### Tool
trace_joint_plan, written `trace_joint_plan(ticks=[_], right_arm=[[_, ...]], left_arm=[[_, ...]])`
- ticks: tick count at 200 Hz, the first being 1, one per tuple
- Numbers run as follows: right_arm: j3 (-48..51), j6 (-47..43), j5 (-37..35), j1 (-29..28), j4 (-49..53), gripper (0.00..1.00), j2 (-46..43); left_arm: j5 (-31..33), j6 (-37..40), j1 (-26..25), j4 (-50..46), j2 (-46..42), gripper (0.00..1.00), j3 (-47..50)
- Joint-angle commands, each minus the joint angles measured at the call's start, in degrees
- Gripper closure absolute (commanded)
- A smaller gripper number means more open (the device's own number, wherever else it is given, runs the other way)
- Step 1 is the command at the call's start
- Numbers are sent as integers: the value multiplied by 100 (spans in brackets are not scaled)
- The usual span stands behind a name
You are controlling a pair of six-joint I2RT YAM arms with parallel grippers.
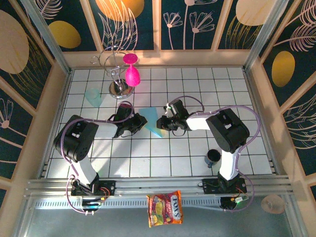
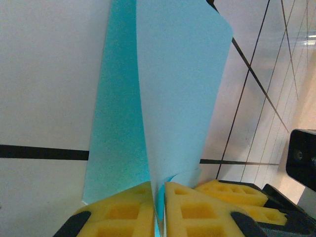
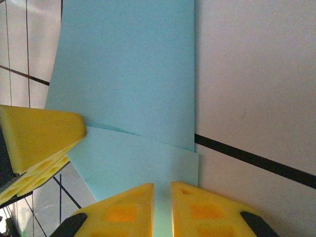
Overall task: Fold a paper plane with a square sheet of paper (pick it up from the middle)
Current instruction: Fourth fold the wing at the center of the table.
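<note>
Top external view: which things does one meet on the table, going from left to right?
Pale-teal plastic cup → metal stand with pink goblet → left gripper → folded light-blue paper → right gripper → dark cup.

paper (image 1: pixel 152 128) on table (image 1: pixel 197 84); cup (image 1: pixel 93 97) behind-left of it; mug (image 1: pixel 213 157) seemingly front-right.

A white tabletop (image 1: pixel 148 158) ruled with a dark grid lies in bright, even light. Behind it and on both its sides rise wall panels (image 1: pixel 197 24), navy with gold discs and cream leaf outlines, framed in pale wood. A metal rail (image 1: pixel 158 182) runs along its near edge.
</note>
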State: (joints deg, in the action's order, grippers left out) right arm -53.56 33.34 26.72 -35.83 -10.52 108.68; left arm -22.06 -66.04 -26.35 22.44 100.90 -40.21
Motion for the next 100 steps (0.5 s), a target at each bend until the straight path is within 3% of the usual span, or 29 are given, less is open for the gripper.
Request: trace_joint_plan(ticks=[1,48,100], right_arm=[[106,-217,-112,61,5,82,-148],[260,-492,-714,-123,-123,77,-816],[453,-1051,-3010,-1068,55,71,-1303]], left_arm=[[27,118,35,-77,24,90,-121],[82,136,38,-216,-153,95,-171],[287,-1,20,-580,-483,96,-259]])
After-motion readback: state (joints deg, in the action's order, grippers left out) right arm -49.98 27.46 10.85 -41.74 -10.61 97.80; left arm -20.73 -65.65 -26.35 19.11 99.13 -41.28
